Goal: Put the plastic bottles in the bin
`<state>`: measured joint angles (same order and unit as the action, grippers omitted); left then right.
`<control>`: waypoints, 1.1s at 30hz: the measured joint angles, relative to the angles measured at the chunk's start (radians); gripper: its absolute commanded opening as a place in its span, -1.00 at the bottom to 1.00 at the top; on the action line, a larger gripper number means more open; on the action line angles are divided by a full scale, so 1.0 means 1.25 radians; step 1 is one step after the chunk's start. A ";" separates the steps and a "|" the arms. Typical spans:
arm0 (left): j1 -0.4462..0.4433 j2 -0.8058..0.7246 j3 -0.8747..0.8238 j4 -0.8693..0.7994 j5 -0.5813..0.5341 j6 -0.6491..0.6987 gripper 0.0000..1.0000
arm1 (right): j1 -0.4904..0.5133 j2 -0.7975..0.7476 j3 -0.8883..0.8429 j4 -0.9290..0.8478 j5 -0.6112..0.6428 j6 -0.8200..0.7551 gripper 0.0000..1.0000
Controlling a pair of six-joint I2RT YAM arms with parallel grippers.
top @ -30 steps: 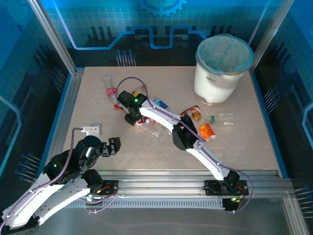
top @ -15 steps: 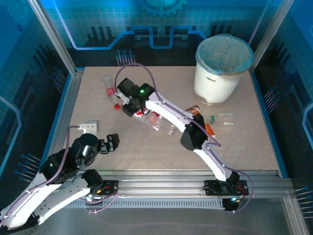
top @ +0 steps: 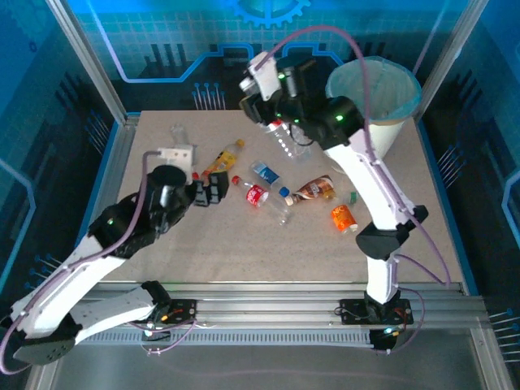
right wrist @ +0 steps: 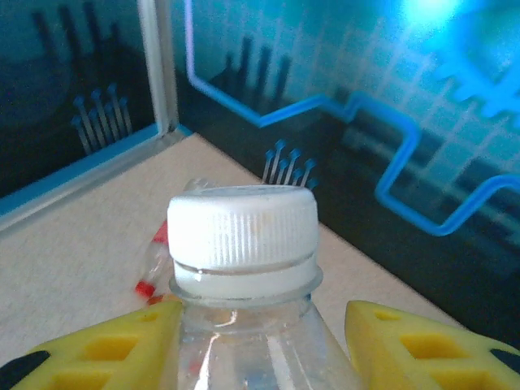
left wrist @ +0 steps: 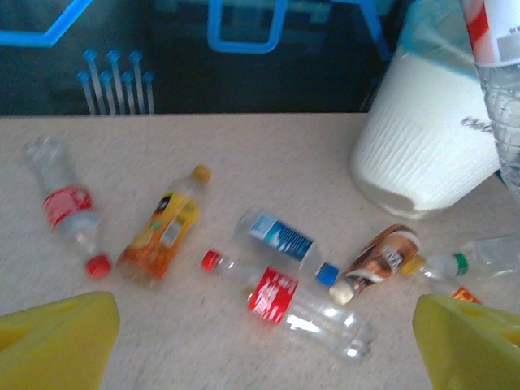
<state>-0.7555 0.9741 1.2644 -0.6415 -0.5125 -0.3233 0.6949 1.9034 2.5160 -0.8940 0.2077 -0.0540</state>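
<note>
Over beige surface (top: 244,252), bottle (right wrist: 242,236) clamped in right claw (right wrist: 262,341) could be released short of bin (top: 390,134), one o'clock — left claw (top: 214,191) apart.

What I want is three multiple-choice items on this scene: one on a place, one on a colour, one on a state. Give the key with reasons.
1. Where does the bin stand on the table?
A. far right corner
B. near left corner
C. middle

2. What colour is the cap of the clear bottle in the right gripper?
A. red
B. white
C. blue

3. How is the left gripper?
A. shut on an orange bottle
B. shut on the bin's rim
C. open, holding nothing

Key:
1 A: the top view shows the bin at the table's far right corner.
2 B: the right wrist view shows a white cap between that gripper's yellow fingers.
3 C: in the left wrist view its yellow fingers stand wide apart with nothing between them.
</note>
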 measured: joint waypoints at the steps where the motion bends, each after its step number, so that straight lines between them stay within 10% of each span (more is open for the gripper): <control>1: 0.000 0.026 0.021 0.016 0.011 0.012 0.90 | -0.013 -0.009 -0.003 0.012 -0.001 -0.005 -0.09; 20: 0.000 0.538 0.453 0.206 0.240 0.099 0.91 | -0.359 0.029 0.028 0.330 0.089 -0.060 -0.12; 33: 0.002 0.795 0.716 0.203 0.352 0.096 0.91 | -0.413 0.166 0.037 0.395 0.173 -0.115 -0.03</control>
<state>-0.7525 1.9682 2.1593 -0.3882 -0.0719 -0.2031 0.1787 2.1109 2.5622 -0.4000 0.4244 -0.1974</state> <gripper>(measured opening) 0.955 0.496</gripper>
